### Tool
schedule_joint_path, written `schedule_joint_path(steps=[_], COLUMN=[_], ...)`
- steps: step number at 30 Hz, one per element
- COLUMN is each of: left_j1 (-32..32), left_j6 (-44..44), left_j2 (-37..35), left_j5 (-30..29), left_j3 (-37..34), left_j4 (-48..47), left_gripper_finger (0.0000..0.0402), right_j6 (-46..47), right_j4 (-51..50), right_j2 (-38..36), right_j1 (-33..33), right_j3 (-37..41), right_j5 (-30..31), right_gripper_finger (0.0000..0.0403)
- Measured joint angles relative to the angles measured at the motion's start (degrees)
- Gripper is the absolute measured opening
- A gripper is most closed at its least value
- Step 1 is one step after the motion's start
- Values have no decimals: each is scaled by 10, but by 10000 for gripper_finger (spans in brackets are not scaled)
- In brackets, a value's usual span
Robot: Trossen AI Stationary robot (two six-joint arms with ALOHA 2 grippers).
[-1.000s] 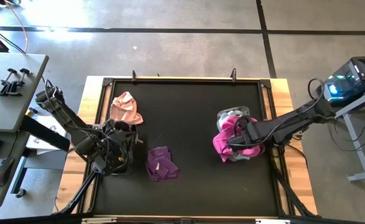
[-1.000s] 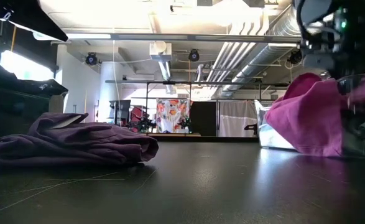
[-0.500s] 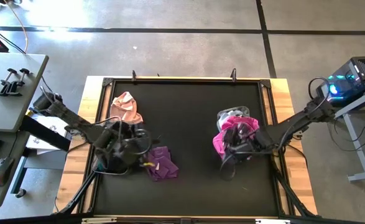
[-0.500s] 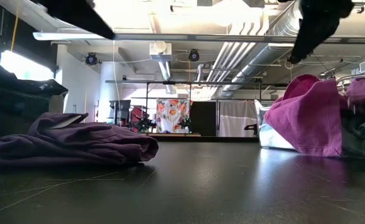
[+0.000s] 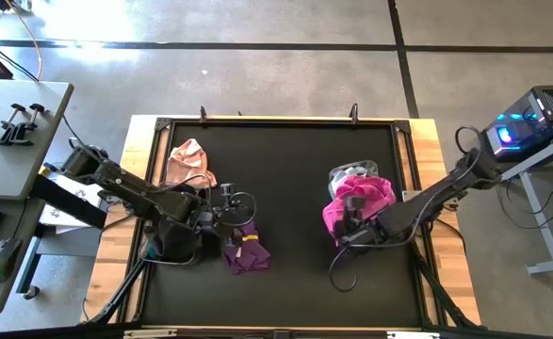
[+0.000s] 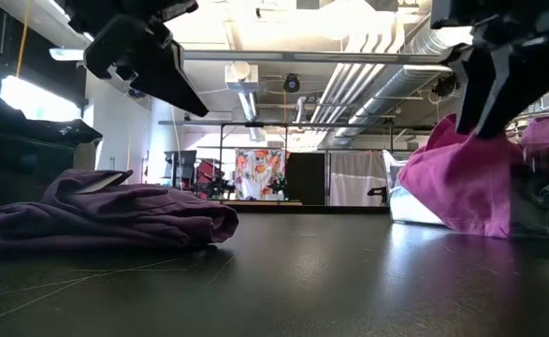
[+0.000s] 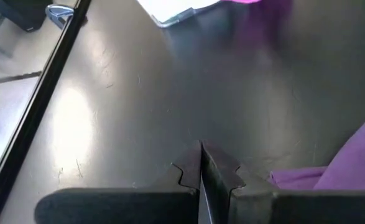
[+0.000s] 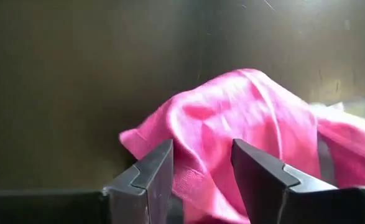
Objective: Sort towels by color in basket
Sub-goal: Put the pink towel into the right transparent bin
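Observation:
A purple towel (image 5: 245, 252) lies crumpled on the black table near its left side, and a pink towel (image 5: 189, 162) lies at the far left. At the right, a clear basket (image 6: 405, 201) holds towels, and a magenta towel (image 5: 351, 209) hangs over its near rim. My left gripper (image 7: 201, 163) is shut and empty. It hovers above the table just beside the purple towel (image 7: 350, 163). My right gripper (image 8: 201, 165) is open, above the hanging magenta towel (image 8: 232, 118), with the cloth showing beyond its fingers.
A dark container or pile (image 5: 170, 243) sits at the table's left edge under my left arm. The black table surface (image 5: 285, 179) lies between the purple towel and the basket. A raised frame (image 5: 276, 121) runs round the table.
My left gripper has swung from over the dark pile at the left edge toward the table's middle, sinking a little and rolling, and now hangs by the purple towel. My right gripper has drawn off the basket toward the near edge and rolled. The magenta towel stays draped over the rim.

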State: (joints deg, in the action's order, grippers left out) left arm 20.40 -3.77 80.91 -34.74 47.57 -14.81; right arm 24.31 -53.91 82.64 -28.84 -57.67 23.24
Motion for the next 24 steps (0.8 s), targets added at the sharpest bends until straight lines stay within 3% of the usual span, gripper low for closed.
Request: schedule_joint_path(steps=[7,13,18,22,24], left_j1=[-1,-1,-1,-1,-1], left_j6=[18,30,30,30,30], left_j2=[-2,-2,-2,-2,-2], left_j5=[1,1,1,1,1], left_j3=[0,0,0,0,0], left_j4=[-3,-3,-3,-4,-4], left_gripper_finger=[0,0,0,0,0], right_j6=[-63,-5,87,206,294], right_j4=[9,15,-32,-172,-261], right_j2=[51,67,67,67,67], right_j1=[16,35,35,25,22], right_j3=[0,0,-37,-107,-141], right_j5=[-15,-12,108,210,233], right_gripper_finger=[127,19,15,3,5])
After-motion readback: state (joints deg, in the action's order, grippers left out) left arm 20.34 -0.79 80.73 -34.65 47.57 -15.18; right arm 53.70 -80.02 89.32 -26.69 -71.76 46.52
